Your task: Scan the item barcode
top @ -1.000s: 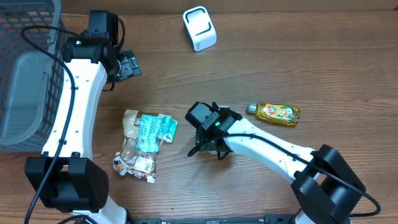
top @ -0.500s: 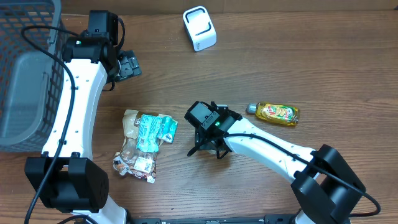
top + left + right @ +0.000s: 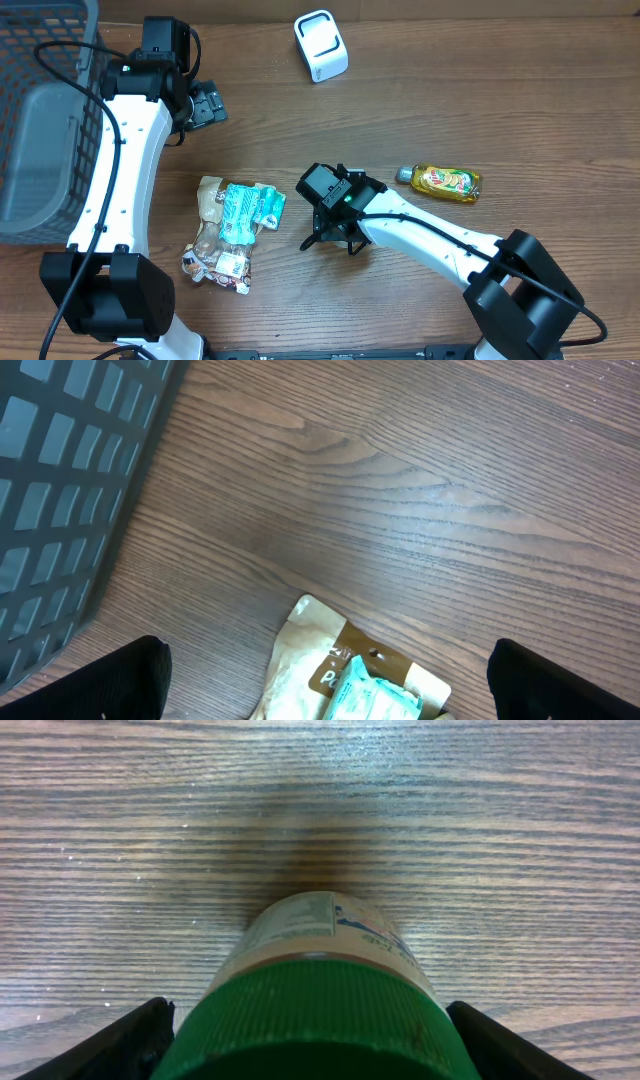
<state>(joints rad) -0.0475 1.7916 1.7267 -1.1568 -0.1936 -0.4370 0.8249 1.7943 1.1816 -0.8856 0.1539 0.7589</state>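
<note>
The right gripper (image 3: pixel 331 242) stands over the middle of the table, its claw spread wide around the green lid of a jar (image 3: pixel 312 1005), one finger to each side of the lid. The jar stands between the snack packets (image 3: pixel 235 222) to its left and a yellow bottle (image 3: pixel 446 182) to its right, with the white scanner (image 3: pixel 321 45) well apart at the far edge. The left gripper (image 3: pixel 207 105) hangs fully open and empty just beside the grey basket (image 3: pixel 45 60).

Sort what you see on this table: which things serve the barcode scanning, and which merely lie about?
In the job: green-lidded jar between the fingers of the right gripper; white boxy barcode scanner.
Lying about: yellow plastic bottle; teal and brown snack packets; grey mesh basket.
</note>
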